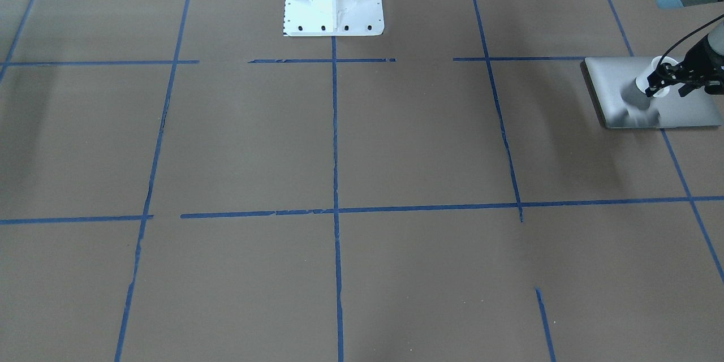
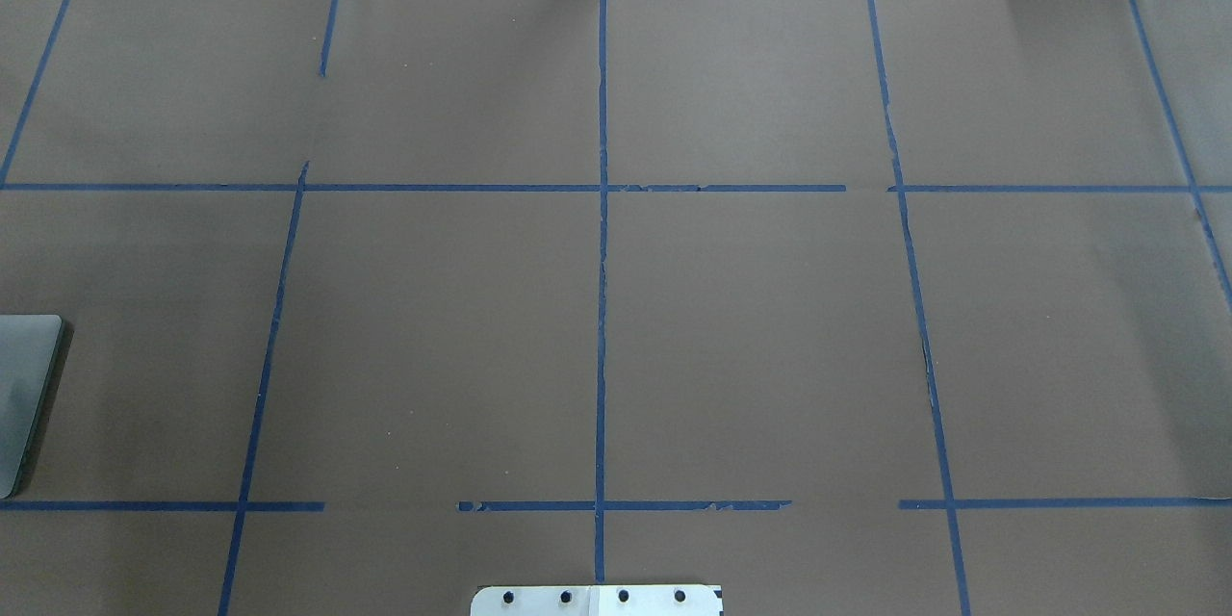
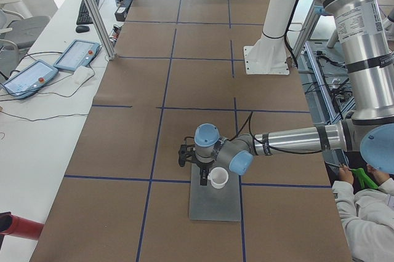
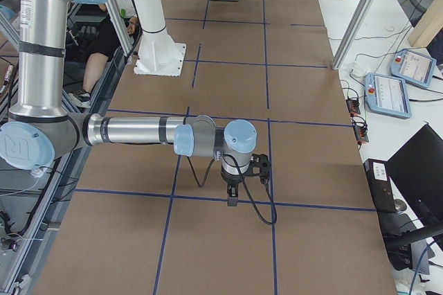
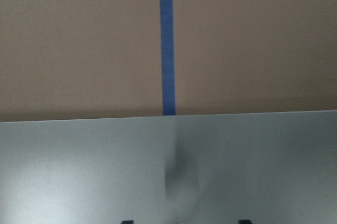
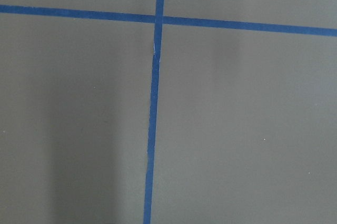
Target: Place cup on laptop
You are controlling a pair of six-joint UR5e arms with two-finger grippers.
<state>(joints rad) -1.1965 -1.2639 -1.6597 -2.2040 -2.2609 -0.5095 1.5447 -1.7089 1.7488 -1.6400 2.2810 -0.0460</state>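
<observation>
Fingertips of my left gripper just peek in at the bottom edge of my left wrist view. They sit apart with bare laptop lid between them, so the jaws are spread and grip nothing. The left side camera shows more: the cup stands upright toward the lid's far end, just beside those fingertips. Touching or not, I cannot tell. Overhead catches only a laptop corner at its left edge. My right gripper hangs above a blue tape crossing; whether it is spread or pressed together, I cannot tell.
</observation>
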